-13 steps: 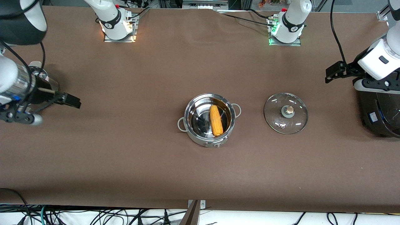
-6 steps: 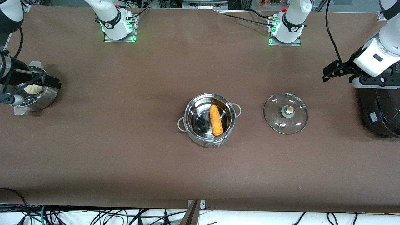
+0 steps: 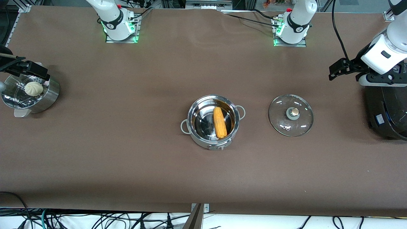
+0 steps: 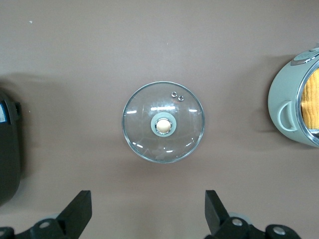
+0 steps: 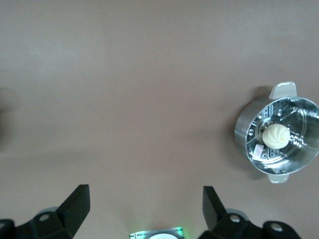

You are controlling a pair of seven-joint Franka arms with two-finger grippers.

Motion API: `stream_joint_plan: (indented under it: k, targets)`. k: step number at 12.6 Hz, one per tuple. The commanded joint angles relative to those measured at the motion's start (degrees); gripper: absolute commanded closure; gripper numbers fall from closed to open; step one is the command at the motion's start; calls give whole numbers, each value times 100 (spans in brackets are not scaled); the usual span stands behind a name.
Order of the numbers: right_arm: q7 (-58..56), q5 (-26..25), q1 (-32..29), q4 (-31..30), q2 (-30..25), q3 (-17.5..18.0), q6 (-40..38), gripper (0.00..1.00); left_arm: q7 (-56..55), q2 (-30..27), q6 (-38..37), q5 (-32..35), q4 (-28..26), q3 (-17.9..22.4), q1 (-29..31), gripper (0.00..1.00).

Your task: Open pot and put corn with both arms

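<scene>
The shiny steel pot (image 3: 203,141) stands open at the table's middle, with the yellow-orange corn (image 3: 220,122) lying inside it. Its glass lid (image 3: 291,119) with the tan knob lies flat on the table beside the pot, toward the left arm's end. My left gripper (image 3: 335,70) is open and empty in the air near that end. The left wrist view shows its fingers spread (image 4: 147,214), the lid (image 4: 163,122) and the pot's wall (image 4: 284,99). My right gripper (image 3: 38,70) is open and empty high above the table, to the side of the steamer pot; its fingers are spread in the right wrist view (image 5: 145,206).
A perforated steel steamer pot (image 3: 47,98) with a white bun (image 3: 34,88) stands at the right arm's end; it also shows in the right wrist view (image 5: 244,119). A large black round cooker (image 3: 388,117) stands at the left arm's end.
My right gripper has drawn back toward the right arm's end and uncovered the steamer pot and bun. My left gripper has shifted slightly. Pot, corn and lid have not moved.
</scene>
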Motion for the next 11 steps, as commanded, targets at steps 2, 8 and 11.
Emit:
stream_joint_plan:
  k: [2,8,11]
  targets:
    - [-464,55,-71,-358,-85,-81,217,0,-44,128,-211,17,303,40,-66,0]
    - [-474,55,-19,-50,110,-37,225,0,-52,138,-237,17,304,40,-57,0]
    - [-474,55,-28,-50,145,-46,225,0,-52,138,-246,17,304,40,-57,0]
